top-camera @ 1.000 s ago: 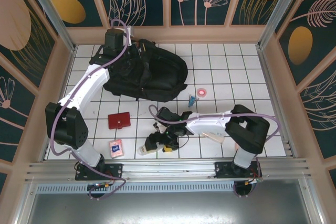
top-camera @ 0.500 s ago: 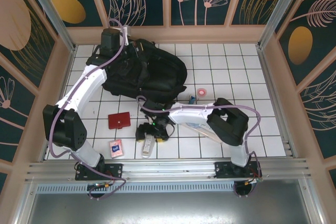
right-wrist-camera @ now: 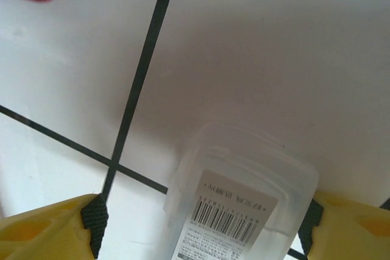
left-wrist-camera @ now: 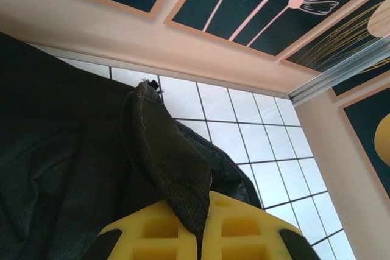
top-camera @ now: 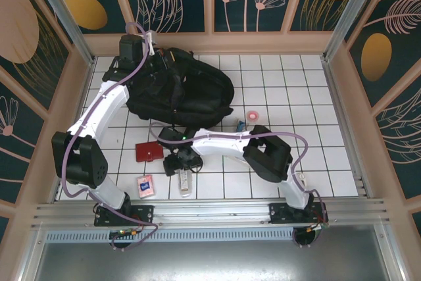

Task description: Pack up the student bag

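on your left, the left gripper (left-wrist-camera: pixel 198 226) is closed on a padded black tab (left-wrist-camera: pixel 164 150) of the student bag (top-camera: pixel 191 93), with the fabric pinched between its yellow fingers. the bag lies at the far left of the white tiled table (top-camera: pixel 302 83), close to the back wall. i cannot tell from these views whether its mouth is unzipped.

moving right, a red wallet (top-camera: pixel 150 151) and a small pink card pack (top-camera: pixel 145 185) lie on the tiles in front of the bag. just beside them, the right gripper (right-wrist-camera: pixel 201 222) is low over a clear plastic case (top-camera: pixel 185 182) with a barcode label. its jaws are spread wide, 1 finger on each side of the case, and it grips nothing yet. further right, a small blue item (top-camera: pixel 241 124) and a pink round item (top-camera: pixel 253 115) sit near the bag's edge.

you look to be at the pickup of the case, while the left arm holds the bag ready. next you would close squarely across the case's sides. the smooth plastic may slip, so grip firmly before you lift it toward the bag.
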Robot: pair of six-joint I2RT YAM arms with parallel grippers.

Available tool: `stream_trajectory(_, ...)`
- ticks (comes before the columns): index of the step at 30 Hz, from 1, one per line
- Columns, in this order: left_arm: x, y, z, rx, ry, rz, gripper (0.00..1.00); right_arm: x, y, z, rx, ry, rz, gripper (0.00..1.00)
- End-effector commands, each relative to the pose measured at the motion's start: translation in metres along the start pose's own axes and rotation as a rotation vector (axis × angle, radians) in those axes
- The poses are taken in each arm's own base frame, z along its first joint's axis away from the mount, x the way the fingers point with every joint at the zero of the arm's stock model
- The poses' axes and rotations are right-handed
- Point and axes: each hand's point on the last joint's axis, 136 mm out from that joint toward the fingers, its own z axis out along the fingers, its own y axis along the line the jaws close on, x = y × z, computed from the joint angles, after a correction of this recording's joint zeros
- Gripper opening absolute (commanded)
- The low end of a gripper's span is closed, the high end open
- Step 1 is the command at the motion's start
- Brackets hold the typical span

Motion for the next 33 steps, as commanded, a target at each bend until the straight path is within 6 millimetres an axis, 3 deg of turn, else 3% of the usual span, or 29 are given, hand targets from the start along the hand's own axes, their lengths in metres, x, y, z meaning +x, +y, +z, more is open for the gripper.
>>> stream_trajectory(1, -0.027, -0.017, -0.013, 0.058, -0.093, 0.028, 0.06, 0.026, -0.027, 0.005, 0.216, 0.051, -0.088, 0.85)
stream_trajectory(6, -0.028, -0.017, -0.015, 0.053, -0.099, 0.032, 0.06, 0.049, -0.031, 0.011, 0.337, 0.065, -0.160, 0.86)
stream_trajectory(9, -0.028, -0.017, -0.015, 0.056, -0.096, 0.031, 0.06, 0.058, -0.034, 0.013, 0.376, 0.064, -0.182, 0.75)
stream_trajectory(14, -0.027, -0.017, -0.014, 0.058, -0.093, 0.031, 0.06, 0.054, -0.045, -0.004, 0.396, 0.016, -0.170, 0.57)
stream_trajectory(21, -0.027, -0.017, -0.012, 0.065, -0.087, 0.027, 0.07, 0.050, -0.063, -0.010, 0.314, -0.026, -0.108, 0.53)
stream_trajectory(26, -0.026, -0.017, -0.011, 0.074, -0.080, 0.022, 0.07, 0.029, -0.060, -0.046, 0.254, -0.175, -0.079, 0.52)
stream_trajectory(33, -0.028, -0.020, -0.010, 0.084, -0.079, 0.028, 0.08, -0.016, -0.084, -0.119, 0.189, -0.380, 0.036, 0.50)
